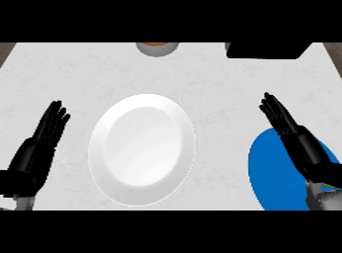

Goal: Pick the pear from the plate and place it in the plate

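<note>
Pear barely visible on the blue plate. Blue plate (276,173) lower right, partly under right robot hand (287,123), fingers straight, holding nothing. White plate (141,148) at centre, bare. Left robot hand (42,143) rests open at lower left, well apart. Right robot hand is nearer the blue plate.

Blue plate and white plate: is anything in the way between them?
Nothing visible lies on the counter between the blue plate and the white plate. The right hand covers part of the blue plate, and only a sliver of the pear shows.
</note>
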Robot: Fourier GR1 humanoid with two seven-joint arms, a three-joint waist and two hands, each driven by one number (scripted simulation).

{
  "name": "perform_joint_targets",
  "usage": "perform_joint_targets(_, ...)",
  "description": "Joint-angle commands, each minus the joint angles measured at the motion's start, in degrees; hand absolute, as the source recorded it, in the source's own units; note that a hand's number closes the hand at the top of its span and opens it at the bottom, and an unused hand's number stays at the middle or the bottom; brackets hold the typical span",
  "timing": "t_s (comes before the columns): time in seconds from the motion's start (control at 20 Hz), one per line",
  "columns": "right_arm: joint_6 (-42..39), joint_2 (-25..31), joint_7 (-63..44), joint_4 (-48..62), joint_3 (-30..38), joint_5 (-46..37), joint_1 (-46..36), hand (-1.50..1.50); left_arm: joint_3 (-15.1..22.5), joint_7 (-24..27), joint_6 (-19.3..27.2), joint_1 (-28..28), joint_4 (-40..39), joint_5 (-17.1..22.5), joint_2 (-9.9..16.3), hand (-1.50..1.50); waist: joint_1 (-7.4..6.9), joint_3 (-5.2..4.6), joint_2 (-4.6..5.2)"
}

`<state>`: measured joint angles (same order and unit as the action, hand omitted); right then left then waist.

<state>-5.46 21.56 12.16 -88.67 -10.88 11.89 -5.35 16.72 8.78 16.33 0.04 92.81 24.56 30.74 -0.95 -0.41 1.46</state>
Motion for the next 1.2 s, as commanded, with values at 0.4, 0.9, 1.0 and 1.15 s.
perform_joint_targets(0.4, -16.01, 14.83, -5.81, -1.49, -13.40, -17.55, -10.58, 1.50, -1.96, -5.58, -1.27, -11.21, 0.21, -2.42, 4.00, 0.00, 1.59, 0.29, -1.49)
perform_joint_targets(0.9, -14.63, 4.25, 5.31, 6.82, 1.72, 4.44, 5.10, -1.50, -3.55, -10.17, -2.02, -16.40, -3.36, -5.05, 2.11, 0.00, 1.72, 0.44, -1.42)
perform_joint_targets(1.0, -15.23, 6.49, 2.15, 4.55, 5.42, 5.95, 2.16, -1.50, -5.23, -11.55, -3.25, -15.21, -0.33, -4.76, 3.18, 0.00, 1.22, 0.42, -1.53)
perform_joint_targets(1.15, -15.93, 9.79, 0.44, 5.95, 7.27, 2.49, -1.58, -1.50, -6.80, -9.16, -5.40, -15.12, -2.78, -5.00, 1.92, 0.00, 0.97, 0.40, -1.44)
